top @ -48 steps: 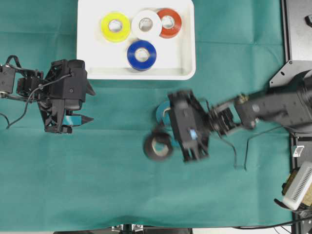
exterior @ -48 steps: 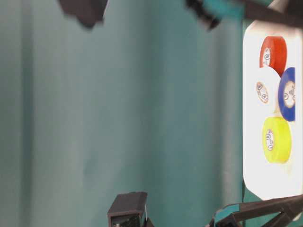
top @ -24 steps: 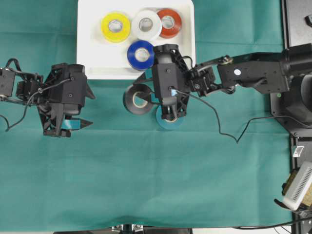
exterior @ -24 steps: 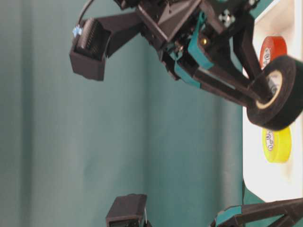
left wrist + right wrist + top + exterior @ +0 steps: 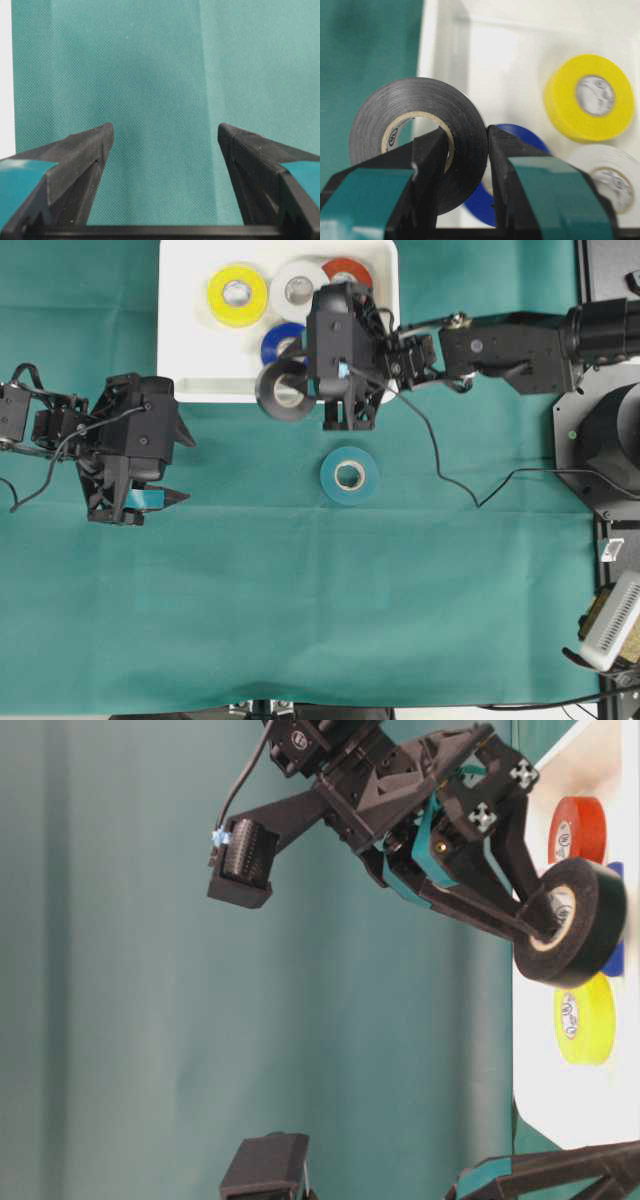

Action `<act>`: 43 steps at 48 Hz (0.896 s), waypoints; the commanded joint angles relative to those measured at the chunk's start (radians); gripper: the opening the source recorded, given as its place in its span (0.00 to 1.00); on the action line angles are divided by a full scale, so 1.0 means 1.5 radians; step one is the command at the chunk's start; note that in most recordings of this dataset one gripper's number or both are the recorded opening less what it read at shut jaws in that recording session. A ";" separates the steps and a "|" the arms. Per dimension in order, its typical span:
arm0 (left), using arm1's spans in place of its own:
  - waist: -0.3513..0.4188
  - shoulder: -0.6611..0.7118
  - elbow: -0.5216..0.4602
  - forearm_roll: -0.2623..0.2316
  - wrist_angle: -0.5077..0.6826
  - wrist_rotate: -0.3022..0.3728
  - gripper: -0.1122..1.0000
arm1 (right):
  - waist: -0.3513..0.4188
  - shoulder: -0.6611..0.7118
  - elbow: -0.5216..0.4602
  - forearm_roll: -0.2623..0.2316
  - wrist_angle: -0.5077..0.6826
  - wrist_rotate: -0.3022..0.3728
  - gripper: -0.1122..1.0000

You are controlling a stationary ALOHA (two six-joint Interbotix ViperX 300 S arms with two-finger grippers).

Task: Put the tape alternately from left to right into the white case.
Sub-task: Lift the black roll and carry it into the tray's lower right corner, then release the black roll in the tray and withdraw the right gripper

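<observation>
Black tape (image 5: 285,391) hangs over the near rim of the white case (image 5: 190,350), upper centre of the overhead view, pinched through its wall by the right gripper (image 5: 465,145): one of the fingers (image 5: 432,150) sits inside the core, the other outside. Carry the roll further in until it clears the rim and the blue roll (image 5: 283,340) directly behind it. Lower it toward bare tray floor at the case's left side, below the yellow roll (image 5: 237,294); release only when it is low, since an upright roll is likely to run. White (image 5: 298,287) and red (image 5: 345,271) rolls lie at the top. Teal tape (image 5: 349,475) remains on the counter (image 5: 300,600). The left gripper (image 5: 165,135) waits at left, fingers wide and empty.
</observation>
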 commanded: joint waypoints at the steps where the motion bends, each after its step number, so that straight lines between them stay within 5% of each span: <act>1: -0.003 -0.007 -0.009 -0.001 -0.006 -0.001 0.85 | -0.019 -0.010 -0.008 -0.002 -0.003 0.000 0.31; 43: -0.003 -0.006 -0.009 0.000 -0.006 -0.001 0.85 | -0.058 -0.096 0.088 -0.002 0.055 0.002 0.31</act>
